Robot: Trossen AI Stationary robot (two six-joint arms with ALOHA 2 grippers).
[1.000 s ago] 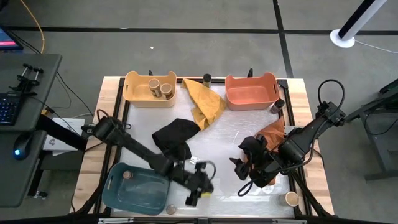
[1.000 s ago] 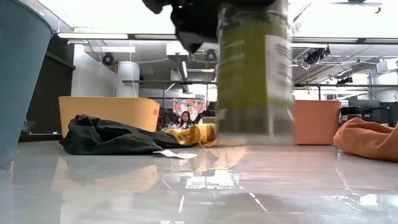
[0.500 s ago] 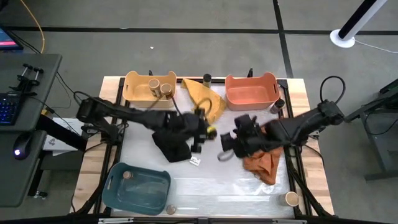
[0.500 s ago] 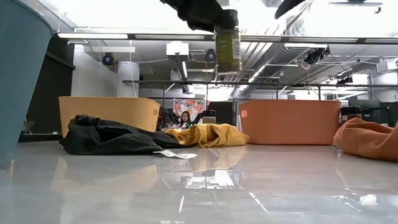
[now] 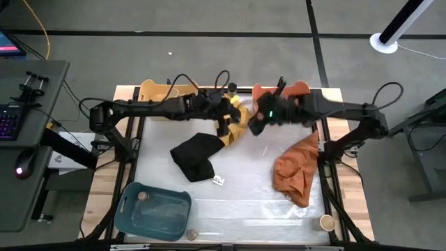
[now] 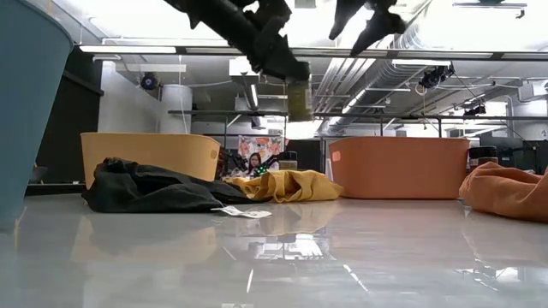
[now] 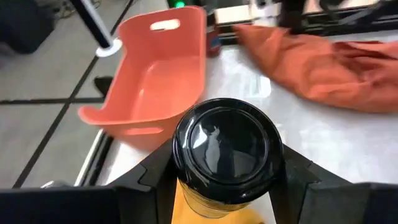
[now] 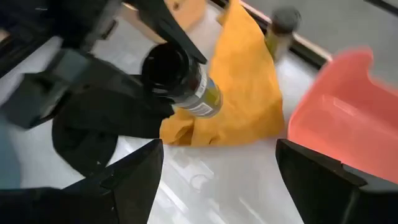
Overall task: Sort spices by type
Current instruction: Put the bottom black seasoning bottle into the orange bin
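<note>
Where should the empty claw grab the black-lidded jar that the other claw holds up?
At the base end. The left gripper pinches the jar at its black lid end, leaving the lower body bare. The open right gripper faces that body and could probably close across its round sides.

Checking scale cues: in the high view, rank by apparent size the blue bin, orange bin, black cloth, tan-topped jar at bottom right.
1. blue bin
2. orange bin, partly hidden by the right arm
3. black cloth, close to the orange bin, so unsure
4. tan-topped jar
</note>
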